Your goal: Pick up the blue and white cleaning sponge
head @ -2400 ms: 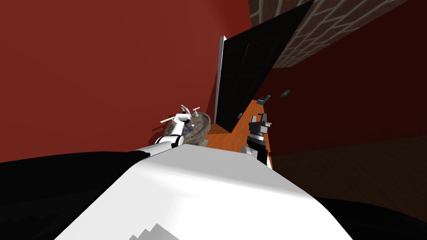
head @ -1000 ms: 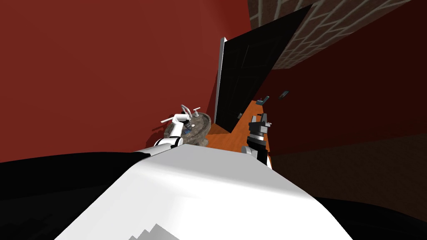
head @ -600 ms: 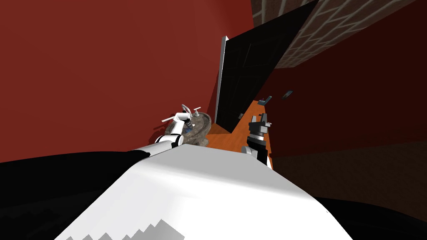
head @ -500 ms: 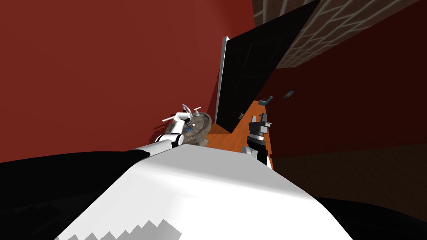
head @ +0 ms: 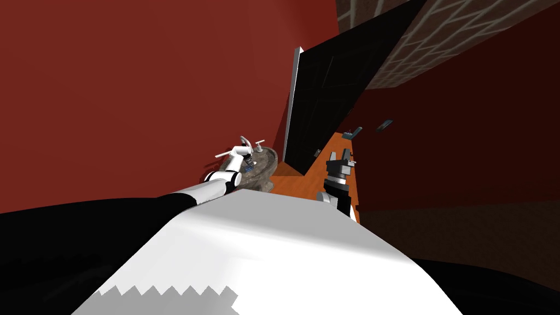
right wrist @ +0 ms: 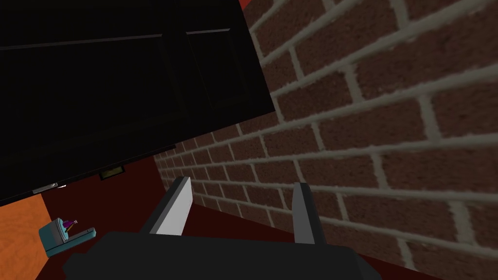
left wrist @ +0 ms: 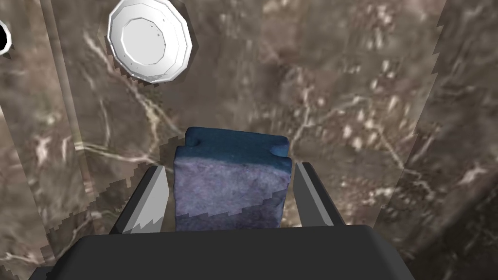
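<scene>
Left arm is down in the sink, a brown marbled stone basin under the faucet.

Left gripper: blades spread to about their full width and straddling the sponge. They hold nothing yet. The sponge is a dark blue layer over a paler grey-violet face, and it lies on the basin floor between the blades, close to the gripper's body. There is a sliver of gap at one blade. The other looks almost flush, though I can't be sure it isn't already touching.

The white drain sits farther along the basin, well apart from the sponge.

Right gripper: blades apart, empty, held idle over the orange floor to my right.

My read of the step is that the sponge is framed and the squeeze comes next.

Risks from here:
- The gaps are uneven. The nearer blade would meet the sponge first and could push or twist it across the smooth stone before the other blade lands.
- The sponge is likely soft. A light squeeze may only dent it, and it could slide out on the lift.
- The blade tips are low against the basin. Any further descent could grind them on the stone or jam the closing.
- The faucet hangs close above the arm. A careless lift could clip it and knock the sponge loose.
</scene>
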Controlling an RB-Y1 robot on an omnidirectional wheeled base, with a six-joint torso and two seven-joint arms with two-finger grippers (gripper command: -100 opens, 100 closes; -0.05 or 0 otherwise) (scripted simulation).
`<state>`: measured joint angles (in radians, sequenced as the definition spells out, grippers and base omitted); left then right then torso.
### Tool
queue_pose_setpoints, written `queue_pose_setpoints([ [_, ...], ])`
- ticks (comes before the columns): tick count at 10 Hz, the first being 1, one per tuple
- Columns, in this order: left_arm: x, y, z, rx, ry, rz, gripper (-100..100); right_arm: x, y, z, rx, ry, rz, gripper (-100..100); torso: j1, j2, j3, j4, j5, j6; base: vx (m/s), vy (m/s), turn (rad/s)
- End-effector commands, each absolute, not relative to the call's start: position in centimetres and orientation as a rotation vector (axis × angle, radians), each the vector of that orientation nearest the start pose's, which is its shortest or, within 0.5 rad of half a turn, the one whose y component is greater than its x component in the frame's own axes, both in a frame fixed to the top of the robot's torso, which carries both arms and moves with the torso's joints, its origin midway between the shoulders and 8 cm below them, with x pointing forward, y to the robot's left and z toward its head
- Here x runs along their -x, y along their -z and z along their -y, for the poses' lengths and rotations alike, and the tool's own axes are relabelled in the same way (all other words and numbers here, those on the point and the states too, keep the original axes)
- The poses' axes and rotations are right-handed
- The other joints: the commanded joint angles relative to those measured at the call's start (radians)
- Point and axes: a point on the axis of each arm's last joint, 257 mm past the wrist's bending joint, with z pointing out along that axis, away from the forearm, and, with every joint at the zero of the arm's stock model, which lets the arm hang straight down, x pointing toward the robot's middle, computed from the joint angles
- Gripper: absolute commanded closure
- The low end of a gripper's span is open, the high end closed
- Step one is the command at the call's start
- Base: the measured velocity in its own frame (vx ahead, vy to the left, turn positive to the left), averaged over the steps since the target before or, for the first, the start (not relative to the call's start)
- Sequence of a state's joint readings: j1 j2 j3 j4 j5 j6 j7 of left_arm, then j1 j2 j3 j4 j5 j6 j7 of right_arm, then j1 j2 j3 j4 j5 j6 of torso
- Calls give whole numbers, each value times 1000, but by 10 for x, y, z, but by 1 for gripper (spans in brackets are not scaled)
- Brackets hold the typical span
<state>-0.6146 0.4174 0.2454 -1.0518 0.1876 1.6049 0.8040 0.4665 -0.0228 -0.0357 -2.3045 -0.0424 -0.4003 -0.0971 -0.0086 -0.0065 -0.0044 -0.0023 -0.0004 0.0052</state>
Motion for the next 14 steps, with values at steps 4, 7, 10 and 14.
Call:
queue_pose_setpoints([
  [4, -498, 328, -401, 2851, 185, -906, 100, -355, -28, 292, -738, -1387, -604, 0, -2, 1, 0, 0, 0, 0, -10, -50, 112],
  [7, -502, 329, -404, 2855, 163, -921, 100, -355, -28, 292, -738, -1387, -604, 0, 0, 2, 1, 0, 0, 0, -13, -35, 62],
  [10, -510, 324, -407, 2845, 168, -936, 100, -355, -28, 292, -738, -1386, -604, 0, 0, 2, 1, 0, 0, 0, -9, -31, 78],
  [14, -507, 328, -411, 2861, 128, -935, 100, -355, -28, 292, -738, -1387, -604, 0, -3, 3, 3, 2, -2, 0, -12, -41, 69],
])
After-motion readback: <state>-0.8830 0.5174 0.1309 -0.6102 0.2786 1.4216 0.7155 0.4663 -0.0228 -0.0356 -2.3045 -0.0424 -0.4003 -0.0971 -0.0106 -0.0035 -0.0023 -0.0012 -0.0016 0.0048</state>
